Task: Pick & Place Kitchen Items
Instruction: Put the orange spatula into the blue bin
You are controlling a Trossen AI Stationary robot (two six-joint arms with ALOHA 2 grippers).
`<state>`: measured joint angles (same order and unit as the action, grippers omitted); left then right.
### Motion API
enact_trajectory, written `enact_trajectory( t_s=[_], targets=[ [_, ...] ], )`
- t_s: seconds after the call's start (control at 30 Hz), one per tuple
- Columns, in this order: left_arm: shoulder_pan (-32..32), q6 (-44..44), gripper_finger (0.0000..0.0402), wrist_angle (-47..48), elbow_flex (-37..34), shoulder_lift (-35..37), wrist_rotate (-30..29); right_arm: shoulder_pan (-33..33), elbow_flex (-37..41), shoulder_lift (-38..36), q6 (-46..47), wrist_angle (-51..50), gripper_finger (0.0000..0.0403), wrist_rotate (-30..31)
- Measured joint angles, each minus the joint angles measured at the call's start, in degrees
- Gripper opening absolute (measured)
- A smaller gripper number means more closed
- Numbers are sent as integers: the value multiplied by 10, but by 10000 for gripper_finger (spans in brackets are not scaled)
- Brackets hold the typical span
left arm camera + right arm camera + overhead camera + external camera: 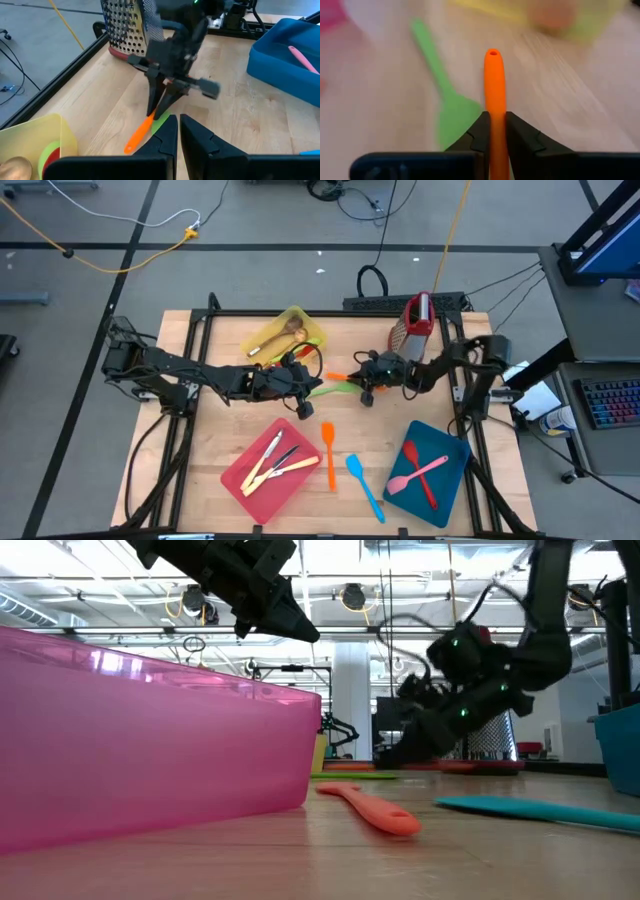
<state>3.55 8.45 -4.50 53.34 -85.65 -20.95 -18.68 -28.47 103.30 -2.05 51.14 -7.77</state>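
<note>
My right gripper (494,125) is shut on an orange utensil (142,131) at the table's middle. A green spatula (445,112) lies flat on the wood beside it. My left gripper (178,127) hangs shut and empty just left of them, above the table (303,373). An orange spatula (328,455) and a blue spatula (365,485) lie on the table nearer the front. Wooden spoons (282,335) rest in the yellow tray (312,330), pale-handled cutlery (272,465) in the pink tray (240,480), and red and pink spoons (420,473) in the blue tray (450,490). My right gripper pinches the orange utensil's handle (494,107) between its two fingers. They come from the table's right, slanting down, and lie along the handle. The handle's free end with its hole (493,52) sticks out ahead of the fingertips, sloping down; whether it touches the table I cannot tell.
A metal box grater (417,320) stands at the back, just behind my right arm. The three trays sit at the back left, front left and front right. Bare wood shows between the pink and blue trays around the two loose spatulas.
</note>
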Motion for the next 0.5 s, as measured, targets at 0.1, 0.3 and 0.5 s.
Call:
enact_trajectory(
  t_s=[0.1,0.3,0.5],
  targets=[
    [0,-1,26,0,0,0,0,16,-2,-39,-2,-41,31,0],
    [0,-1,26,0,0,0,0,60,-1,-110,-8,-148,35,1],
    [0,-1,26,0,0,0,0,114,-2,-191,-43,-222,35,-2]
  ],
)
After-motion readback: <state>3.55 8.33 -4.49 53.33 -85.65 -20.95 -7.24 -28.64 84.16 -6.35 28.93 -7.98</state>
